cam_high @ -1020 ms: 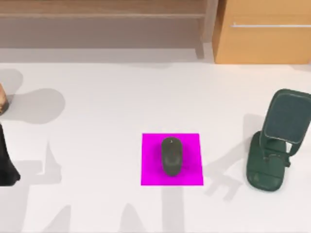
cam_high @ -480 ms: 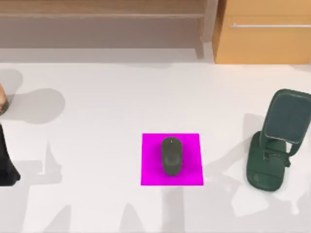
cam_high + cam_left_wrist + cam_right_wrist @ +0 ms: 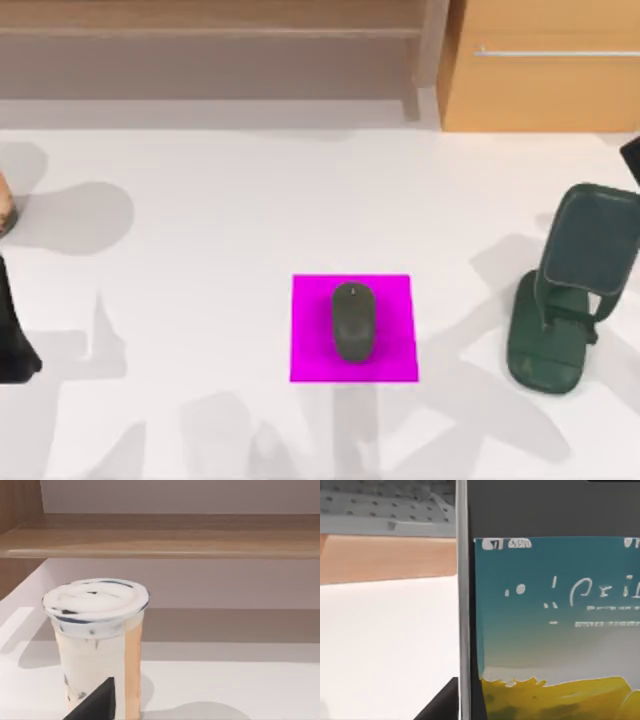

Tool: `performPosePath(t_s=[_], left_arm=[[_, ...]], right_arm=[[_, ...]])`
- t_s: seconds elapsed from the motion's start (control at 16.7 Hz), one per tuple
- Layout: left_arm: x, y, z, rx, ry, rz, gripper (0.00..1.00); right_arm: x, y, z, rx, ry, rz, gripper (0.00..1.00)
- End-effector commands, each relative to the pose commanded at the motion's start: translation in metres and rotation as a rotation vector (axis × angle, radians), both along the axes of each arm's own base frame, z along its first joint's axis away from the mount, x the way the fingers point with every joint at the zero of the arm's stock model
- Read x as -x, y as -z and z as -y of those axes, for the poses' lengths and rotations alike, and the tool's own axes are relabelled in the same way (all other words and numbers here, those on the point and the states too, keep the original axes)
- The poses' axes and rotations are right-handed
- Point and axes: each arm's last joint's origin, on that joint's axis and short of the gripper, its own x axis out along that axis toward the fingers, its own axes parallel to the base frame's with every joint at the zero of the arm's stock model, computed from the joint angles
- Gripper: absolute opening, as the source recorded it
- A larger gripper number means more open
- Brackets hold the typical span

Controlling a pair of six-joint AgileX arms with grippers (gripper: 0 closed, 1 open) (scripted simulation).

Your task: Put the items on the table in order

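Note:
The dark grey mouse (image 3: 352, 320) lies in the middle of a magenta pad (image 3: 310, 350) at the table's (image 3: 250, 220) centre. The smartphone (image 3: 550, 630), silver-edged with a lit screen, stands upright very close in the right wrist view, above the table. My right gripper is shut on it, and one dark finger (image 3: 442, 705) shows beside its edge. A black shape (image 3: 632, 160) pokes in at the top view's right edge, behind the stand. My left gripper (image 3: 95, 705) hangs close in front of a milk-tea cup (image 3: 97, 645) at the far left.
A dark green phone stand (image 3: 570, 290) sits at the right with its rest empty. An orange-brown cabinet (image 3: 540, 65) and a low wooden shelf (image 3: 210, 40) line the back. The cup's rim (image 3: 5, 212) and my left arm (image 3: 12, 340) sit at the left edge.
A black shape has come into the top view's right edge above the stand, and the arm shadows on the right and front of the table have shifted. Mouse, pad and stand have not moved.

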Motion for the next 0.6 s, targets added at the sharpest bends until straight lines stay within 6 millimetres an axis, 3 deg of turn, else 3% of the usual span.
performPosePath(t_s=[0.24, 0.6], left_arm=[[0.000, 0.000, 0.000, 0.000, 0.000, 0.000, 1.00], [0.000, 0.000, 0.000, 0.000, 0.000, 0.000, 1.00]], right_arm=[[0.023, 0.005, -0.041, -0.228, -0.102, 0.207, 0.00], [0.054, 0.026, -0.081, -0.470, -0.261, 0.162, 0.00]])
